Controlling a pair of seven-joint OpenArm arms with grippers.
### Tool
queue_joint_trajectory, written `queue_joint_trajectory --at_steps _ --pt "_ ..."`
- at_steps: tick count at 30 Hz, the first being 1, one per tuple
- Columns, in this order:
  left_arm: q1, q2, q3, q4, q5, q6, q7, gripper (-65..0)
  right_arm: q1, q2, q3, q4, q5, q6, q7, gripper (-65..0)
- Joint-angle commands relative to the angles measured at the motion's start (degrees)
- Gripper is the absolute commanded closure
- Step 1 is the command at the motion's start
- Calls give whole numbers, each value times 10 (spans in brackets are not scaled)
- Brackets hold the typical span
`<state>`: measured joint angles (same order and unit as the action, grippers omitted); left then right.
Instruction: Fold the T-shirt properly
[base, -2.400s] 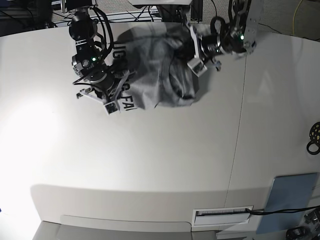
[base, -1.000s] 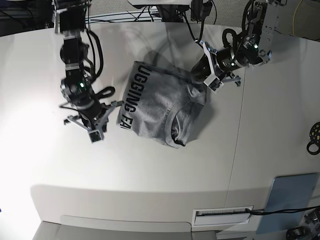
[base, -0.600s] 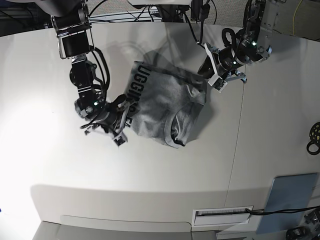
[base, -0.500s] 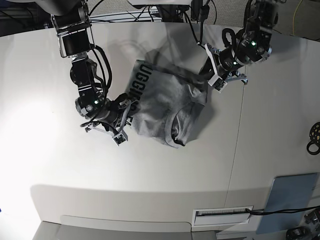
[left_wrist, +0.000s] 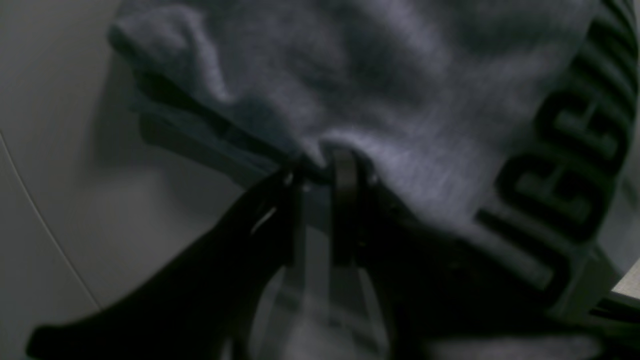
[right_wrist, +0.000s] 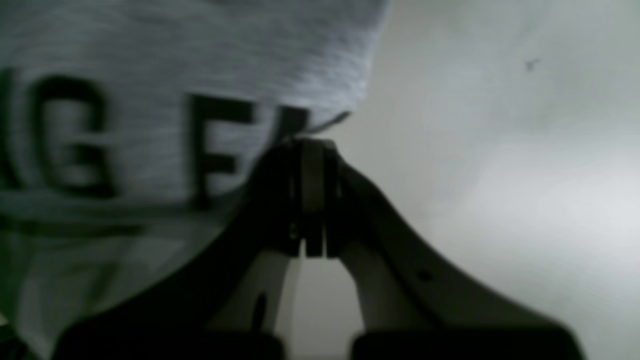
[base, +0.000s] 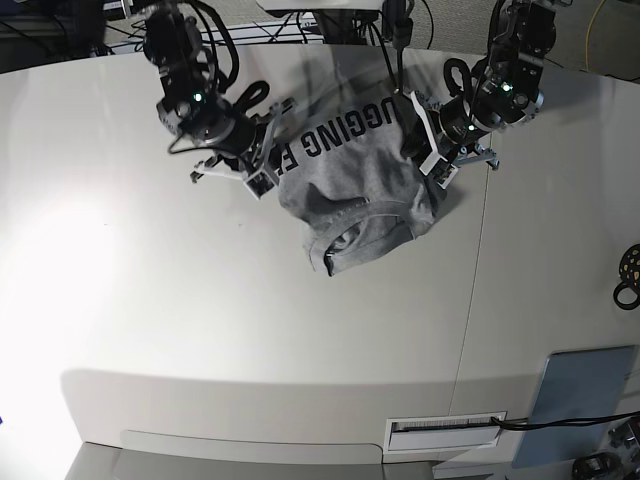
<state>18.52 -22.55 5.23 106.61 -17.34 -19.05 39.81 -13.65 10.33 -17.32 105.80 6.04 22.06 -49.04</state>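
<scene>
The heather-grey T-shirt (base: 355, 175) is stretched between both grippers at the back of the table, its black lettering facing up. The ribbed collar (base: 345, 240) sags toward the front. At the view's left, my right gripper (base: 265, 172) is shut on the shirt's lettered edge. The right wrist view shows those fingers (right_wrist: 310, 147) pinched together on the hem of the T-shirt (right_wrist: 200, 60). My left gripper (base: 428, 150) is at the opposite side. In the left wrist view it (left_wrist: 322, 167) is part open around a fold of grey cloth (left_wrist: 400, 100).
A seam (base: 478, 260) runs down the white table at the right. Black rings (base: 628, 275) lie at the right edge. A blue-grey panel (base: 585, 390) and a white labelled slot (base: 445, 430) sit at the front right. Cables crowd the back edge.
My right gripper has swung toward the back, carrying the lettered edge with it. The shirt has spread between the grippers. The left gripper has barely risen.
</scene>
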Motion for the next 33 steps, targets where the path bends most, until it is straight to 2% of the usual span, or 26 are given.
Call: queue_joint_trajectory --at_steps 1,3,5,6,9,11,13,18,21,23,25,27,30,33 --pt "-3 -5 -2 9 -4 0 -13 -121 -9 2 1 20 5 0 21 0" --pt "-3 -9 -2 9 -4 -4 -13 -121 -30 2 2 34 -8 0 32 0" --pt "-2 -16 -2 12 -4 -26 -13 -121 -44 2 2 45 -20 0 31 0" --pt "-2 -21 -2 15 -5 -43 -14 -121 -49 2 2 49 -32 0 31 0" --pt "1 -36 -2 28 -7 -147 -14 -121 -61 2 2 57 -68 0 30 0" --pt "7 -49 -2 38 -11 -173 -17 -121 -64 2 2 57 -85 -2 29 0" --pt "18 -67 -2 49 -11 -185 -30 -121 -64 2 2 57 -91 -9 25 0" --pt "59 -106 -6 85 -10 -180 -37 -121 -64 4 2 58 -100 -26 23 0" --pt "89 -113 -28 99 -8 -181 -37 -121 -67 21 2 68 -100 -47 23 0" --pt "110 -113 -58 100 -17 -171 -39 -121 -74 37 2 82 -100 -78 22 0" --pt "133 -113 -95 100 -38 -130 -42 -121 -85 54 2 103 -100 -121 18 0" --pt "161 -113 -134 100 -66 -91 -57 -119 -99 77 2 129 -100 -170 3 0" --pt "207 -112 -189 100 -112 -63 -82 -95 -127 114 2 172 -104 -251 -19 0" --pt "250 -106 -235 99 -141 -50 -81 -37 -167 126 2 203 -173 -289 -47 0"
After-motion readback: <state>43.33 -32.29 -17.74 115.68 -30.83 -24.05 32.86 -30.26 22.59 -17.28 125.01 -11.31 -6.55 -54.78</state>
